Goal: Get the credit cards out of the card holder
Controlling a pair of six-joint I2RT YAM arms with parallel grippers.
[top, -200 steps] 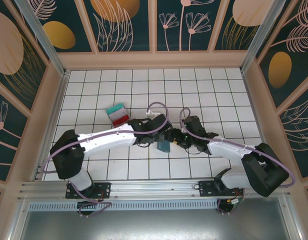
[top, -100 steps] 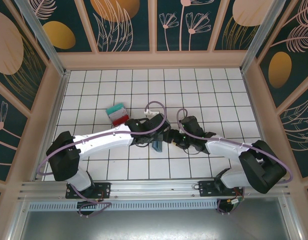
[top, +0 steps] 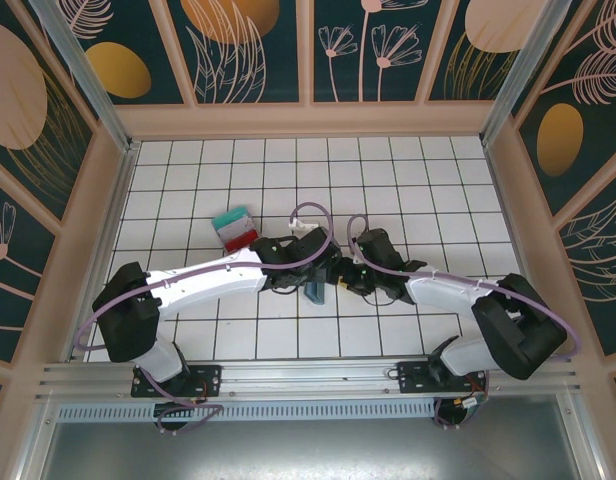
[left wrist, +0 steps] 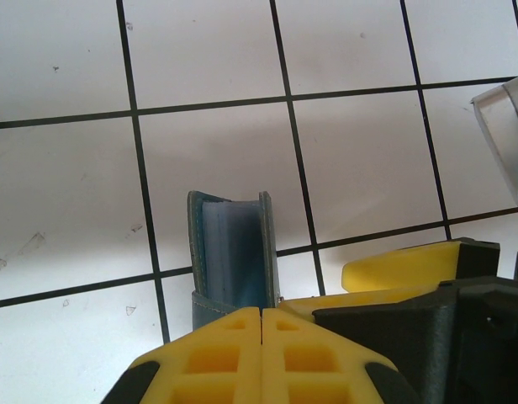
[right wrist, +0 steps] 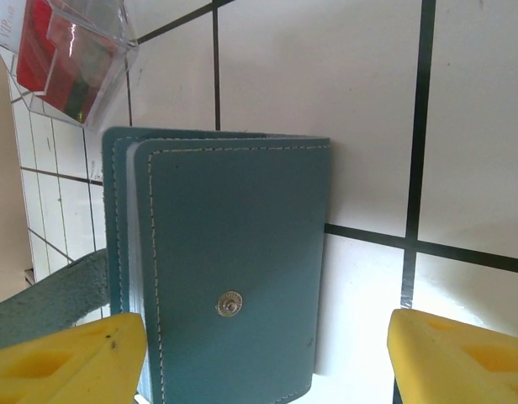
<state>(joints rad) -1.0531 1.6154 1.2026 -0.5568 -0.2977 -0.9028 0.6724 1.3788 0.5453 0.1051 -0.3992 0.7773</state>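
Teal-blue, soft and stitched along its border, the card holder (right wrist: 234, 252) is shown edge-on between the two tools, over the white tiled table (left wrist: 368, 168). Whether its lower edge touches the tiles cannot be told.

Left gripper (left wrist: 261, 324): the yellow fingertips are pressed together, with only a thin seam between them. They are clenched on the near edge of the card holder. The holder projects straight ahead of the fingertips. Its two dark covers are almost parallel, and the lighter blue-grey lining is visible between them.

Right gripper (right wrist: 263, 358): released, with the jaws spread wide and grasping nothing. The flat outer cover of the card holder, with its small metal snap stud (right wrist: 230, 305), lies just ahead of the gap between the fingers. One finger sits at the holder's layered edge, beside a loose teal strap (right wrist: 40, 307). The other finger is well clear of the opposite edge. In the left wrist view, one yellow finger (left wrist: 393, 271) of this gripper lies just beside the clamped holder.

Credit cards (top: 235, 229): a red and teal-green stack, out of the holder and apart from both grippers. In the overhead view it lies behind the left gripper, on the far side of the left forearm. In the right wrist view the cards sit inside a clear plastic case (right wrist: 108, 50), ahead of the right gripper and off to the side, beyond the holder's far corner.
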